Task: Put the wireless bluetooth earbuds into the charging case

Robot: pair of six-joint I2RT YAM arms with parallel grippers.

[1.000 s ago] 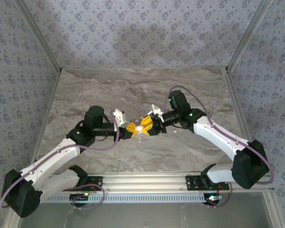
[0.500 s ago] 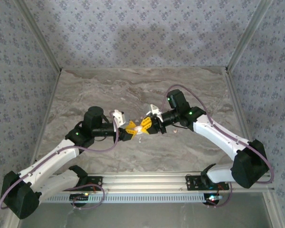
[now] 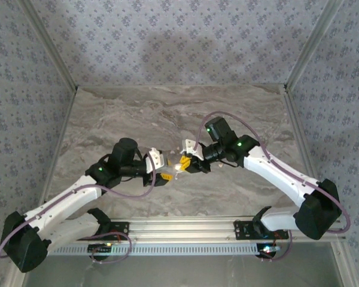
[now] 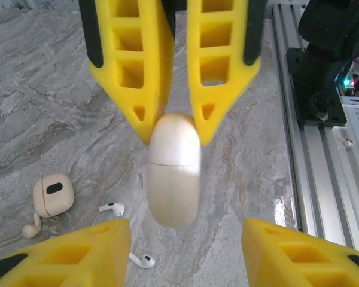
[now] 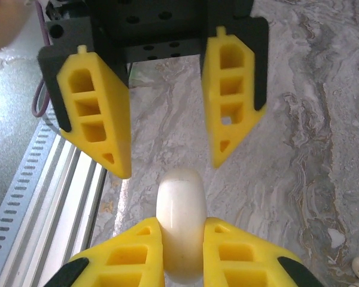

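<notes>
2 arms bent inward mid-table, right claw [image 4: 175, 136] pinching the charging case [image 4: 173, 179], left claw [image 5: 170, 164] spread wide facing it

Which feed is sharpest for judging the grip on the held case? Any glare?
Left wrist view: the held case soft-edged at its lower end, glare patch on the table by the rail. Right wrist view: case and right pincer crisp, best for the grip. Top view: case a tiny washed-out spot.

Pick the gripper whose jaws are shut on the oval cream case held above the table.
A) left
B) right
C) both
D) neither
B: the right gripper pinches the oval cream case between its jaws, while the left gripper stands open, its jaws clear of the case.
</notes>
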